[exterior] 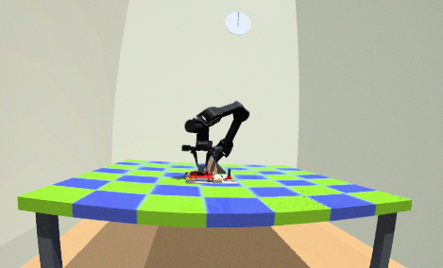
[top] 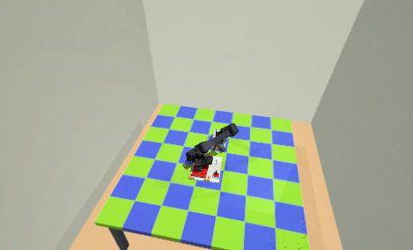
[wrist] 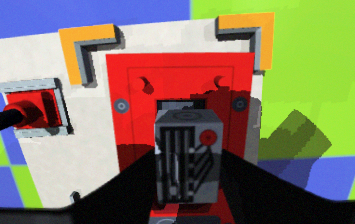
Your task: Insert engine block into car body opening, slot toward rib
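The red car body (top: 200,171) (exterior: 195,175) (wrist: 116,75) lies flat on a white board. Its opening (wrist: 171,105) shows as a dark-edged rectangle just beyond the block in the wrist view. My gripper (exterior: 201,164) (wrist: 186,156) points down over the body and is shut on the grey engine block (exterior: 201,168) (wrist: 206,187). The block looks upright and still above the body; its ribbed top with a red dot faces the wrist camera. The block hides the near part of the opening. The slot side and the rib cannot be made out.
The white board (top: 215,164) (wrist: 89,160) has orange corner brackets (wrist: 68,45) (wrist: 266,42) at two corners of the body. Left of the body in the wrist view, a red piece with a black rod (wrist: 51,107) (exterior: 229,176) sits in a grey frame (wrist: 29,85).
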You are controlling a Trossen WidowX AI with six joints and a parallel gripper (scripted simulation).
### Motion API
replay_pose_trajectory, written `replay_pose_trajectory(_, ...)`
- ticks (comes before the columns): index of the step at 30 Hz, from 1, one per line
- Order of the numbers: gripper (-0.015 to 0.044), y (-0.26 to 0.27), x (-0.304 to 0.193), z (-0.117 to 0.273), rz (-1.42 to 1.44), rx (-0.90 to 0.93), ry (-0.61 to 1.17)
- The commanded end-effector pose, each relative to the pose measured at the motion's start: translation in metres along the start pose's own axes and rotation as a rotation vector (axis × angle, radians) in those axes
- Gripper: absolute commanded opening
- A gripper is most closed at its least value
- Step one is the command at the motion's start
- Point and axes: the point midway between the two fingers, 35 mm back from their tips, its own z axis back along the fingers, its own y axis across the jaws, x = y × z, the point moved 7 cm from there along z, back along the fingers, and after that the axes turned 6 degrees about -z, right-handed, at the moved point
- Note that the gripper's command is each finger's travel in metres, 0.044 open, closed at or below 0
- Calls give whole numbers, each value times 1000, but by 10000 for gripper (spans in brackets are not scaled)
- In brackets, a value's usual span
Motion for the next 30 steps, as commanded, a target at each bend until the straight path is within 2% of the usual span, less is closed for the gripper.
replay_pose_trajectory(1,159,0,0,0,5,-3,0)
replay_pose_trajectory(30,159,0,0,-1,-4,-3,0)
